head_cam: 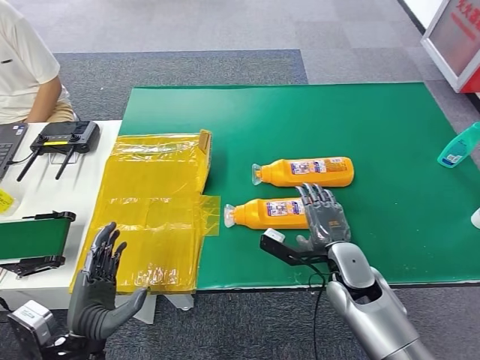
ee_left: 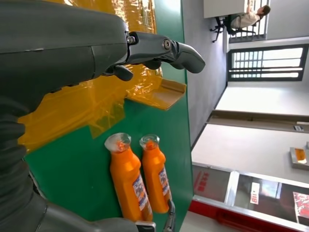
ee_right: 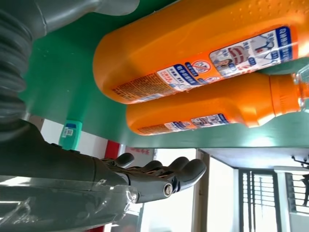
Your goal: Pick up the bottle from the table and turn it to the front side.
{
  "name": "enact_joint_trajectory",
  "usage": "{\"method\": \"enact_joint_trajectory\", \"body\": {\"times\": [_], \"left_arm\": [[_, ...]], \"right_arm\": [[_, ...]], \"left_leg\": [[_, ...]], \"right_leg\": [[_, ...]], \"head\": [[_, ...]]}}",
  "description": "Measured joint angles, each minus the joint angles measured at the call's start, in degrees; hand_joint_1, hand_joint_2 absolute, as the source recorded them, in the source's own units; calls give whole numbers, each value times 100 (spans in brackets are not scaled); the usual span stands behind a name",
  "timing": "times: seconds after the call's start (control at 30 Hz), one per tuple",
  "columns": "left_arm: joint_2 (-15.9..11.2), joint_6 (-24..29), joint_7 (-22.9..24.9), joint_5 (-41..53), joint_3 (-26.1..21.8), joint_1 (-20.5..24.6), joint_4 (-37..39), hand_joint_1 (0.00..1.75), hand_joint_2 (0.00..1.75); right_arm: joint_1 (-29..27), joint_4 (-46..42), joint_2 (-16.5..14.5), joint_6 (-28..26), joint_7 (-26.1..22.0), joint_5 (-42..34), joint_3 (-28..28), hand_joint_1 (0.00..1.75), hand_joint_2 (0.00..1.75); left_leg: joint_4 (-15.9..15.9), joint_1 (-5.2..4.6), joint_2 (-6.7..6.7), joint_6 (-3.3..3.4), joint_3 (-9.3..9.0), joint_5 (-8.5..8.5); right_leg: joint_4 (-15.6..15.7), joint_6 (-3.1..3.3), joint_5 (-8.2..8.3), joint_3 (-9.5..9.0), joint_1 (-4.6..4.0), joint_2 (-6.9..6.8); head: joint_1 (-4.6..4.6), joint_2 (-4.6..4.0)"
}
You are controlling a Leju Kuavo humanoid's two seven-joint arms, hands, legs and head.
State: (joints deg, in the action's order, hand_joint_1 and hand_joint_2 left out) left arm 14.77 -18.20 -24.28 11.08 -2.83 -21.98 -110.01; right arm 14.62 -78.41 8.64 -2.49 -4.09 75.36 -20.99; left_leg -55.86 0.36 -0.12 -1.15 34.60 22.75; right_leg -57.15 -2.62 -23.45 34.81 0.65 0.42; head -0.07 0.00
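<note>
I am driving my right hand (head_cam: 324,217) toward the near bottle (head_cam: 268,213), the orange one lying on its side in the middle of the head view, a bit below the centre. It rests on the green mat (head_cam: 385,127) with its clear cap pointing to the left of the frame. A second orange bottle (head_cam: 308,172) lies just above it in the picture, near but not touching as far as I can tell.

My right hand is spread flat with its fingers apart, and it holds nothing. It sits over the fat end of the near bottle. I cannot tell if the fingers touch the bottle yet. In the right wrist view the near bottle (ee_right: 204,43) looks big and close, with the thumb on one side of it and the dark fingers (ee_right: 164,174) on the other.

To do this well, I think I should lower the hand slowly and close around the fat middle, not the thin neck. I must keep my fingers away from the far bottle so I do not bump it. The bottle looks smooth and round, so it may roll or slip. A firm, gentle squeeze should help.

My left hand (head_cam: 102,289) waits at the lower left of the head view, open with nothing in it
</note>
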Motion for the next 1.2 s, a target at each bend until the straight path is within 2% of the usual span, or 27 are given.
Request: {"method": "enact_joint_trajectory", "body": {"times": [0.77,0.93,1.2], "left_arm": [[-368,194,9,-126,301,169,313,0,175],[-470,250,-30,-154,331,193,342,0,175],[-557,226,-93,-298,283,204,343,0,175]], "right_arm": [[1369,1501,219,592,-43,-415,-630,0,175],[1700,1834,303,785,-224,-829,-751,0,175],[1895,2022,576,1098,-521,-1619,-899,0,175]], "left_leg": [[0,0,0,0,0,-2],[0,0,0,0,0,-3],[-1,-1,-1,1,1,-2]], "right_leg": [[-1,-1,3,0,1,0],[-1,-1,3,0,1,0],[-1,-2,3,0,1,0]], "head": [[1,0],[1,0],[1,0]]}}
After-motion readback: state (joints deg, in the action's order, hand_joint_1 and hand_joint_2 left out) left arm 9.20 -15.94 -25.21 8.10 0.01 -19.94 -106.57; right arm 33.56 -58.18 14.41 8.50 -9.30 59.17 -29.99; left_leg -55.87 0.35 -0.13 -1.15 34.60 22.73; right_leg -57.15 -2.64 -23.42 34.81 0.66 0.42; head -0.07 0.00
